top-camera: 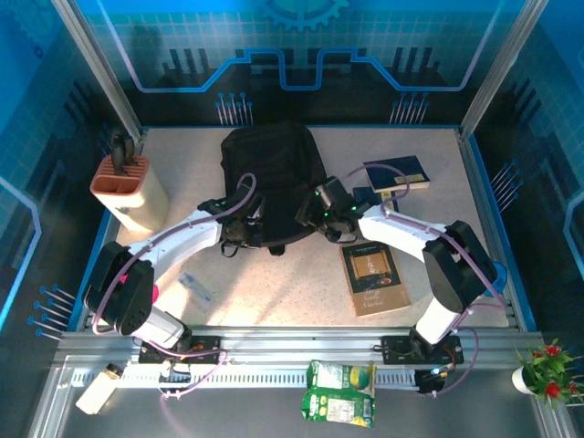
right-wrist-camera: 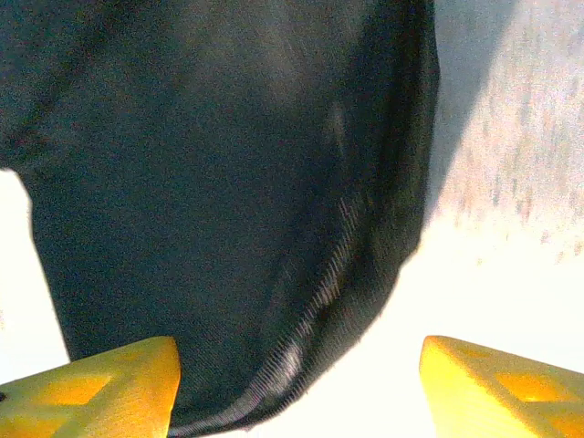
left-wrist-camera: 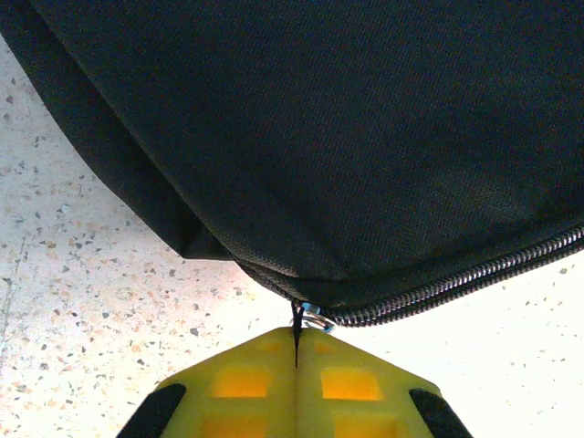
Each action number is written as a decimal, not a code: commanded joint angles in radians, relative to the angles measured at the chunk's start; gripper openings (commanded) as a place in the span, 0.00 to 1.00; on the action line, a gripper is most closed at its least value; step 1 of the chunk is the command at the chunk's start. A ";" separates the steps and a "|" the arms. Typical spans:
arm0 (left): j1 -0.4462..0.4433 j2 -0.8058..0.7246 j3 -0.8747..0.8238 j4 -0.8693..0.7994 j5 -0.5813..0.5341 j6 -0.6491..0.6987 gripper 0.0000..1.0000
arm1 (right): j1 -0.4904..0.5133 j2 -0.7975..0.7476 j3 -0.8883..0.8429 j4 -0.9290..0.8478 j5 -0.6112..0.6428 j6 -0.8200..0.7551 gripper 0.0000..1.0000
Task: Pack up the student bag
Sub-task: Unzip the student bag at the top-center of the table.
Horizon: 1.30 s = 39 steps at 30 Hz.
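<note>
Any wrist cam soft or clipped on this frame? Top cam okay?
Left wrist: sharp; weave of the large black soft fabric backpack and its metal zip teeth crisp, pale speckled table clipping to white lower right. Right wrist: backpack soft and smeared, table blown out at the bottom. Top external: in focus, evenly lit.

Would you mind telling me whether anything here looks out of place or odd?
Nothing looks spilled or damaged. The one oddity is the green packets, which lie beyond the near edge of the table, well away from the student bag.
</note>
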 commanded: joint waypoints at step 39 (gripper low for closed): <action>0.019 -0.016 0.176 -0.019 0.113 0.055 0.00 | -0.036 0.028 0.023 0.019 0.130 0.001 0.26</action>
